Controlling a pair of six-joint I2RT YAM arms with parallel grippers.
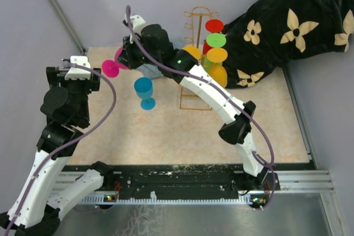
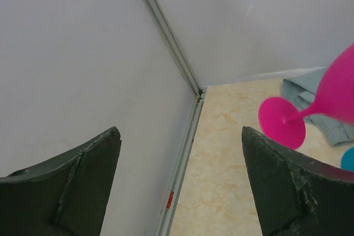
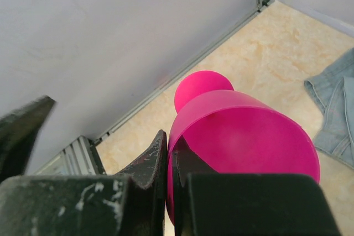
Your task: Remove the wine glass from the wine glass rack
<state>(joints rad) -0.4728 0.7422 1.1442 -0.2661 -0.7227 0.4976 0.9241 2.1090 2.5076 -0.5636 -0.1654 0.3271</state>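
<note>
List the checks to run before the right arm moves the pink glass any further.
1. Right gripper shut on the pink wine glass: ok, it pinches the bowl's wall at the rim.
2. Glass off the wine glass rack: ok, it is held to the left of the rack, apart from it.
3. Glass upright: not ok, it is tipped, with its foot toward the left gripper.
4. Left gripper open and holding nothing: ok.
5. Height above the blue glass and the denim cloth: cannot tell.
</note>
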